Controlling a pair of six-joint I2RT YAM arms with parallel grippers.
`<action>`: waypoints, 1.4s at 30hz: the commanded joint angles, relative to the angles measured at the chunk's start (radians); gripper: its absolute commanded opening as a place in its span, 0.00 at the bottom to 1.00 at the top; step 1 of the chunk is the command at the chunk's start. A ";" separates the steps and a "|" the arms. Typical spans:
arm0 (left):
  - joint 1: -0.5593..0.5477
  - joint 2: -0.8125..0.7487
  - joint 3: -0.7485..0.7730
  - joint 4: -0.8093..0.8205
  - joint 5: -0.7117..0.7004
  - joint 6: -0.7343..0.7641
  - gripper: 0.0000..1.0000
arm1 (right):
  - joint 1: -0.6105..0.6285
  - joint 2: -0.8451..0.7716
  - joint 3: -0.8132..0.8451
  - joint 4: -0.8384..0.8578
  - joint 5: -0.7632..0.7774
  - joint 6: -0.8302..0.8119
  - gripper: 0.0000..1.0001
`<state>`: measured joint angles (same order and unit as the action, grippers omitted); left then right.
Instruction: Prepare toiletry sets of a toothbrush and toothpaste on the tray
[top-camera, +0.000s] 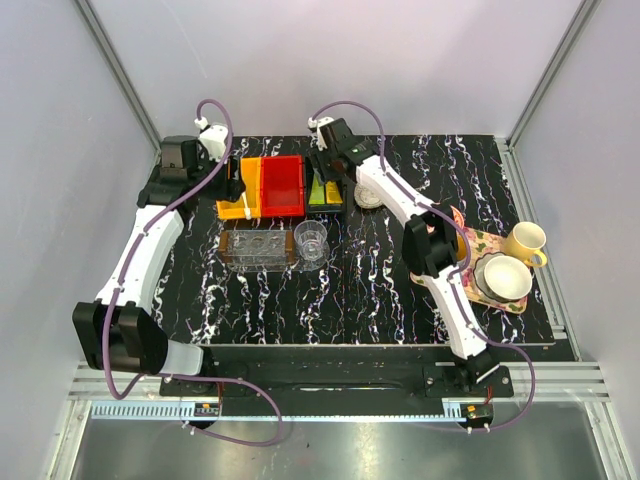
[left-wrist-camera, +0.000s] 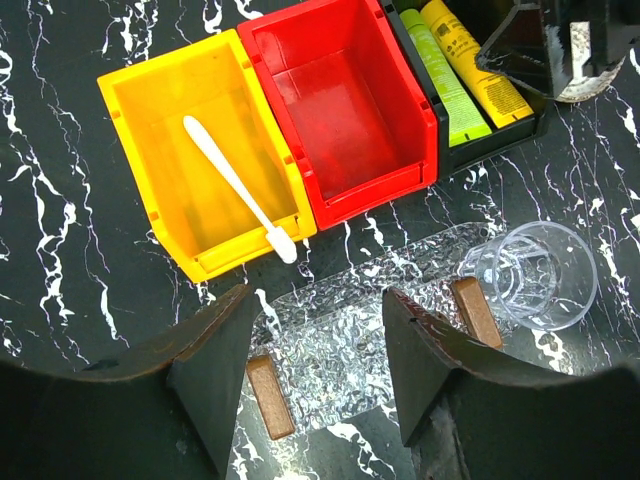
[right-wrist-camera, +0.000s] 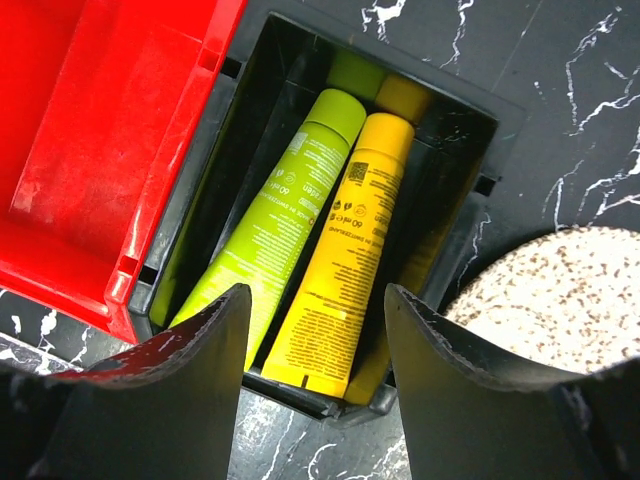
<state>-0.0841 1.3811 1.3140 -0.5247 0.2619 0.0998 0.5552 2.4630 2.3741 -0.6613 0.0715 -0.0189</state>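
Tray (left-wrist-camera: 330, 350): clear, unloaded, below our left gripper (left-wrist-camera: 318, 300), jaws wide, empty. Beyond: toothbrush (left-wrist-camera: 238, 187) in yellow bin (left-wrist-camera: 130, 100). Farther: green toothpaste (right-wrist-camera: 290, 210), yellow toothpaste (right-wrist-camera: 345, 240) in black bin (right-wrist-camera: 470, 130); right gripper (right-wrist-camera: 315, 300) spread above, holding nothing. We judge picking pending: descend, close on one tube.

Robotics lab cell: white panel walls (top-camera: 340, 60), aluminium extrusion frame (top-camera: 118, 75), black marbled bench (top-camera: 300, 310).
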 joint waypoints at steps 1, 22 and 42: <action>0.012 -0.031 -0.019 0.065 0.034 0.001 0.58 | 0.011 0.027 0.062 0.002 0.025 0.013 0.61; 0.032 -0.019 -0.053 0.089 0.083 -0.005 0.58 | 0.055 0.088 0.060 0.012 0.200 -0.006 0.54; 0.058 -0.008 -0.068 0.097 0.122 -0.008 0.58 | 0.063 0.117 0.056 0.017 0.252 -0.023 0.50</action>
<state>-0.0360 1.3811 1.2495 -0.4759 0.3477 0.0994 0.6086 2.5561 2.3955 -0.6643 0.2802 -0.0326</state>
